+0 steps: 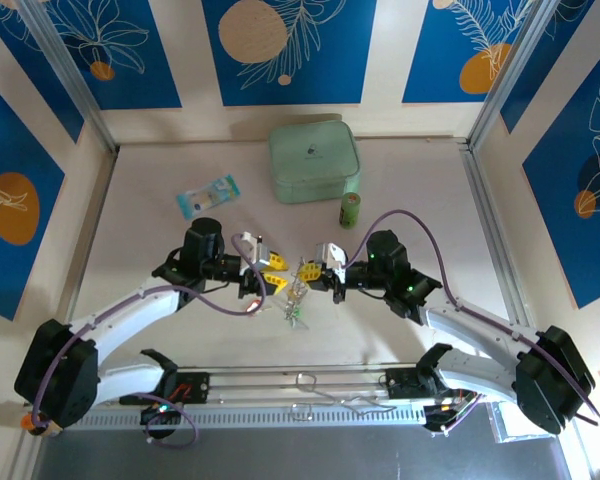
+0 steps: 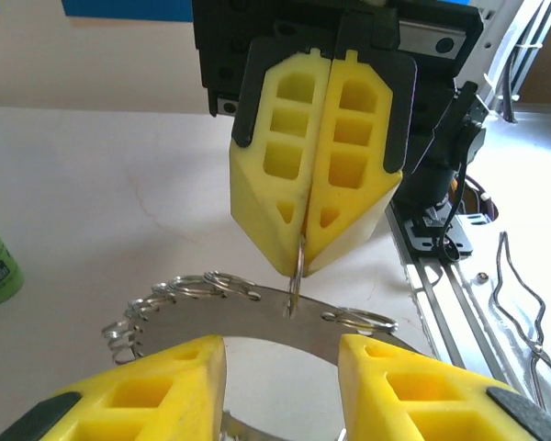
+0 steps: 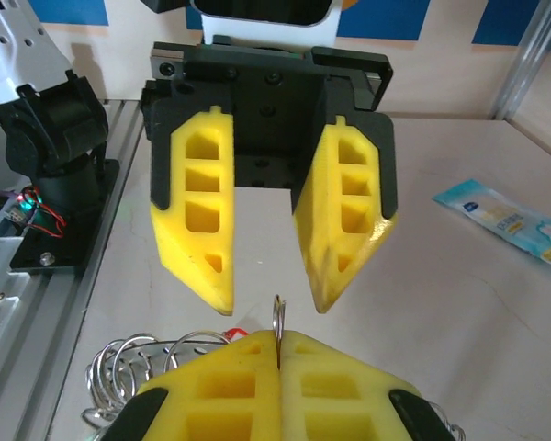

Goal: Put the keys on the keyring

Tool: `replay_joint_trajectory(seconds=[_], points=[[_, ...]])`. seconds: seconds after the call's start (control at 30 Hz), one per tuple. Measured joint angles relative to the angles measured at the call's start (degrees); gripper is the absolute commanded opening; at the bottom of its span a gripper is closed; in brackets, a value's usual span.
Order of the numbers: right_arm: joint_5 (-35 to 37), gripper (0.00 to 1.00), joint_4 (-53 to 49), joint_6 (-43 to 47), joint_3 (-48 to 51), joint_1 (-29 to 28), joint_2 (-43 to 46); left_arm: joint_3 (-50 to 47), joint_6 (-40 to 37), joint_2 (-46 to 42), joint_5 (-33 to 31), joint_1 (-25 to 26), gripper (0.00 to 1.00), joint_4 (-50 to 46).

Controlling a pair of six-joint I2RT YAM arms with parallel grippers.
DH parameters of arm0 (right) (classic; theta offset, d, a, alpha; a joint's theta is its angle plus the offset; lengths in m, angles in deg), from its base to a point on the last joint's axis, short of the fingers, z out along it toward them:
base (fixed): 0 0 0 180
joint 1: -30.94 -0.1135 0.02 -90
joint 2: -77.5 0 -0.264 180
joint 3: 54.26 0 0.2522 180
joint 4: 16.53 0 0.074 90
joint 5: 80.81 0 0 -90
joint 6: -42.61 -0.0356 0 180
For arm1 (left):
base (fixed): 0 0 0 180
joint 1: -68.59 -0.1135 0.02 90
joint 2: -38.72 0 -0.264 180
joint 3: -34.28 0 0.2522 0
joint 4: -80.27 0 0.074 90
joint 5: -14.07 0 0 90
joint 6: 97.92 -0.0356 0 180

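From above, we see the left gripper (image 1: 279, 275) and the right gripper (image 1: 311, 272) meeting over the keyring (image 1: 295, 296). Behind them the mint-green case (image 1: 315, 162) is closed, so its contents are hidden. In the left wrist view, our left jaws stand part open and empty, astride the keyring. In the right wrist view, the right gripper is clamped tight on one thin loop of it.

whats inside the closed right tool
The right tool pinches a thin metal ring edge-on, above the keyring. The ring's upper part is hidden between the fingers.
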Motion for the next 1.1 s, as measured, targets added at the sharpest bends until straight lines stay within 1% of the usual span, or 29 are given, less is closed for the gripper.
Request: replay_joint_trajectory(seconds=[0.2,0.33,0.5,0.7,0.73,0.8,0.87,0.93,1.1], points=[[-0.9,0.00,0.7,-0.5,0.0,-0.6,-0.2,0.0,1.3,0.2,2.5,0.0,0.32,2.3],[-1.1,0.00,1.7,-0.7,0.0,-1.2,-0.7,0.0,1.8,0.2,2.9,0.0,0.29,3.0],[-1.3,0.00,3.2,-1.3,-0.1,-1.5,-2.1,-0.1,2.2,0.2,3.3,0.1,0.20,3.1],[-1.3,0.00,4.5,-2.3,-0.2,-2.0,-3.5,-0.1,1.9,0.2,3.6,0.1,0.20,2.7],[-1.3,0.00,4.5,-2.4,-0.2,-1.9,-3.6,-0.1,1.6,0.2,3.6,0.1,0.22,2.5],[-1.2,0.00,4.6,-2.4,-0.2,-1.9,-3.6,-0.1,0.6,0.2,3.6,0.1,0.30,1.3],[-1.2,0.00,4.9,-2.4,-0.2,-1.9,-3.6,-0.1,-0.1,0.2,3.5,0.1,0.31,0.1],[-1.2,0.00,5.0,-2.4,-0.2,-1.9,-3.6,-0.1,-0.7,0.2,3.5,0.1,0.30,-0.7],[-1.2,0.00,5.4,-2.4,-0.2,-2.0,-3.6,-0.7,-0.9,0.2,2.7,0.1,0.21,-0.7]])
